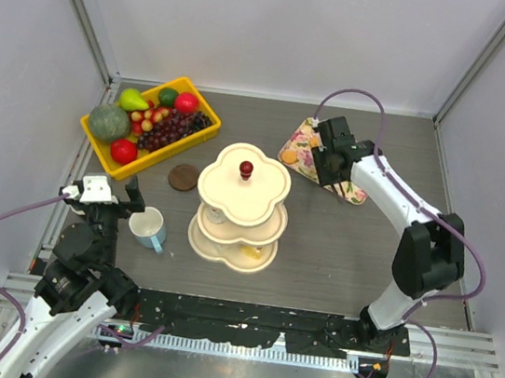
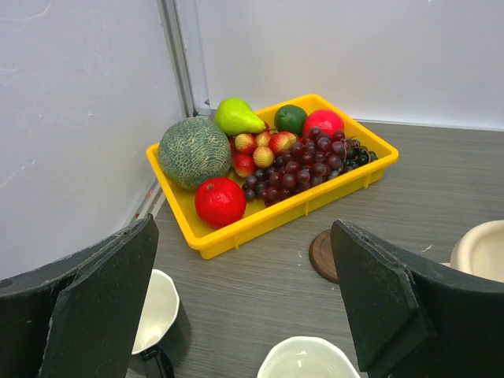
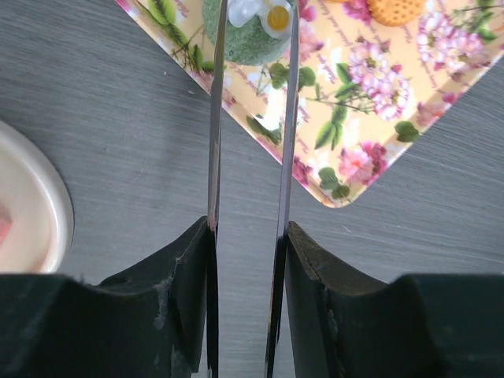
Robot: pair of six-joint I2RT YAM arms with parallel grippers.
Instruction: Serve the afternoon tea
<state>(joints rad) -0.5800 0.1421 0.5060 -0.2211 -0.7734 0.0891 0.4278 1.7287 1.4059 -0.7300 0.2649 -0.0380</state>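
Cream tiered stand upright, red knob skyward; left gripper wide apart; right gripper's tongs at green pastry, grip unclear.

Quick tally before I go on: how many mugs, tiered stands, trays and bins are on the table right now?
Mugs: 2 (pale blue mug, dark mug)
Tiered stands: 1 (three-tier stand)
Trays: 1 (floral tray)
Bins: 1 (yellow bin, holding fruit)
Total: 5
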